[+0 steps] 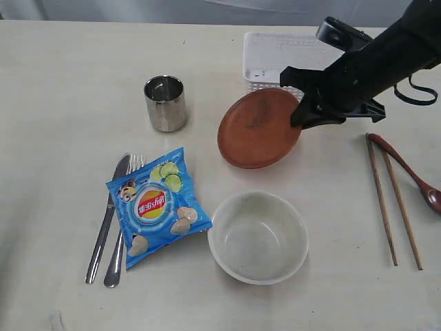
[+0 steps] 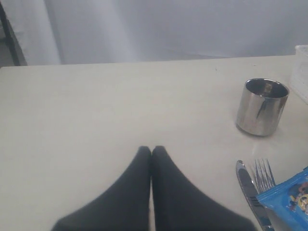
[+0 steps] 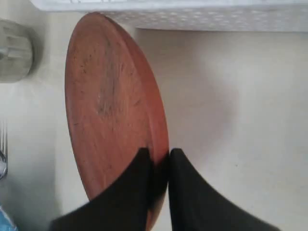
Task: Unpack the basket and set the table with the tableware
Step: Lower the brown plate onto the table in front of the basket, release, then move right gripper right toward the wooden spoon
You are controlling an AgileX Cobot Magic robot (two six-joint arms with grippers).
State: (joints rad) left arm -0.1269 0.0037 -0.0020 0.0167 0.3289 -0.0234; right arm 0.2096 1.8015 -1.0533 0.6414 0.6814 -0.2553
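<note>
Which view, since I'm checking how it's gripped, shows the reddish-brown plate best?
The right wrist view: the plate fills the frame up close, its rim pinched by the right end effector. The exterior view shows the whole plate tilted near the basket, but the arm hides the grip. The left wrist view misses it.

Pale cream table (image 1: 69, 83), on which are laid a white basket (image 1: 275, 52), steel cup (image 1: 165, 103), knife (image 1: 102, 234) and fork (image 1: 115, 265) partly overlaid by a blue chip bag (image 1: 157, 207), off-white bowl (image 1: 258, 238), chopsticks (image 1: 382, 200) and spoon (image 1: 432, 197).
</note>
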